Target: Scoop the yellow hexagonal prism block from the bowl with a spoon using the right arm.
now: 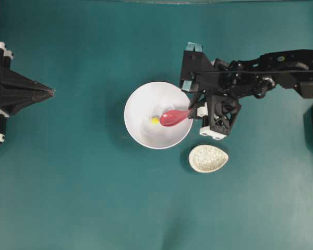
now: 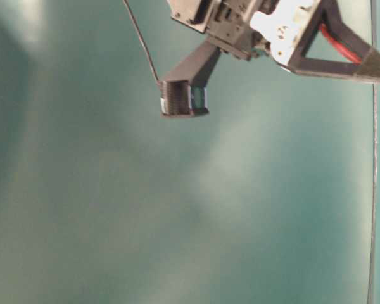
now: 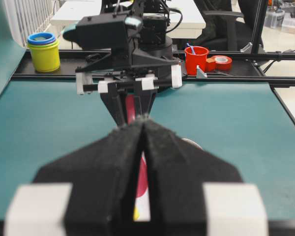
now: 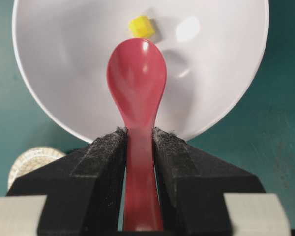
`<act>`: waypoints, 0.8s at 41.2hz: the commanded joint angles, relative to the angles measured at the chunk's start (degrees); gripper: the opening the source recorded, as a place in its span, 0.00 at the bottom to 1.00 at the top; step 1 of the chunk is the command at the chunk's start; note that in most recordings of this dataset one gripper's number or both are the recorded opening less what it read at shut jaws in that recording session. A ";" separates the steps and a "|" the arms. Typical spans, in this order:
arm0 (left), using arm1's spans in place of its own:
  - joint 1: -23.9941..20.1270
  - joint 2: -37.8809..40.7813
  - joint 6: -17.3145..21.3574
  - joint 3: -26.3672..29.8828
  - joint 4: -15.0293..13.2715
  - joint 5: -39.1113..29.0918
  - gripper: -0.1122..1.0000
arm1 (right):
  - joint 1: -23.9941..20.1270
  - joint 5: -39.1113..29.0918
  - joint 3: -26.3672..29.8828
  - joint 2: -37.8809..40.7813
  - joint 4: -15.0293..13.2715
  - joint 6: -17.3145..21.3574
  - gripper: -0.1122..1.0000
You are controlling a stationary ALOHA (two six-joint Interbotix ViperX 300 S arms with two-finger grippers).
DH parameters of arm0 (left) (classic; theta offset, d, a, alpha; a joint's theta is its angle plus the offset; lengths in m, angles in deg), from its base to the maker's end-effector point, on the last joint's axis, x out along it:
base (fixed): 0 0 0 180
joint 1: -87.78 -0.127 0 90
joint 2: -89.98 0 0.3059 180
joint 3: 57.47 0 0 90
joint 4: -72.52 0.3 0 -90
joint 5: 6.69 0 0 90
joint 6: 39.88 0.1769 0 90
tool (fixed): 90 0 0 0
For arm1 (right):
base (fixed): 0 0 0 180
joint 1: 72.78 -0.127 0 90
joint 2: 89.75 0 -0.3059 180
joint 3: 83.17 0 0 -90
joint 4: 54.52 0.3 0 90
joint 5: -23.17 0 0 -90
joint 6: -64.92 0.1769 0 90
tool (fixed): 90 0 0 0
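Observation:
The white bowl (image 1: 137, 99) stands mid-table with the tiny yellow hexagonal prism block (image 1: 155, 120) on its floor. My right gripper (image 1: 193, 111) hangs at the bowl's right rim, shut on the handle of the red-pink spoon (image 1: 173, 117). The scoop reaches into the bowl, its tip just right of the block. In the right wrist view the spoon (image 4: 136, 78) points at the block (image 4: 141, 26), which lies just beyond the tip inside the bowl (image 4: 59, 59); the gripper (image 4: 139, 135) clamps the handle. My left gripper (image 1: 51, 92) rests shut and empty at the far left, also seen close up (image 3: 144, 121).
A small speckled egg-shaped dish (image 1: 208, 158) lies just below and right of the bowl, under the right wrist. Off the mat at the back stand stacked yellow and blue cups (image 3: 44, 50) and a red cup (image 3: 196, 59). The teal mat (image 1: 83, 182) covers the table.

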 commanded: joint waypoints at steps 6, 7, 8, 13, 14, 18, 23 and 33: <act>-0.09 0.26 -0.09 1.58 0.18 0.35 0.10 | 0.00 0.35 1.32 0.70 -0.18 0.00 0.32; -0.09 0.18 -0.09 1.58 0.18 0.35 0.10 | 0.00 0.35 1.32 0.88 -0.18 0.00 0.32; -0.09 0.26 -0.09 1.58 0.18 0.35 0.10 | -0.09 0.35 1.41 0.88 -0.09 0.00 0.32; 0.00 0.18 -0.09 1.58 0.18 0.35 0.10 | 0.00 0.88 1.58 1.49 -0.18 0.00 0.32; -0.09 0.26 -0.09 1.58 0.18 0.35 0.10 | -0.09 0.97 1.58 1.49 -0.09 -0.09 0.32; -0.09 0.18 -0.09 1.58 0.18 0.35 0.10 | 0.00 1.58 1.85 2.02 -0.09 -0.09 0.32; -0.09 0.18 -0.09 1.58 0.18 0.35 0.10 | -0.09 2.29 2.37 2.90 -0.26 -0.18 0.32; -0.09 0.26 -0.09 1.58 0.18 0.26 0.10 | 0.00 3.78 4.04 5.10 -0.62 -0.62 0.32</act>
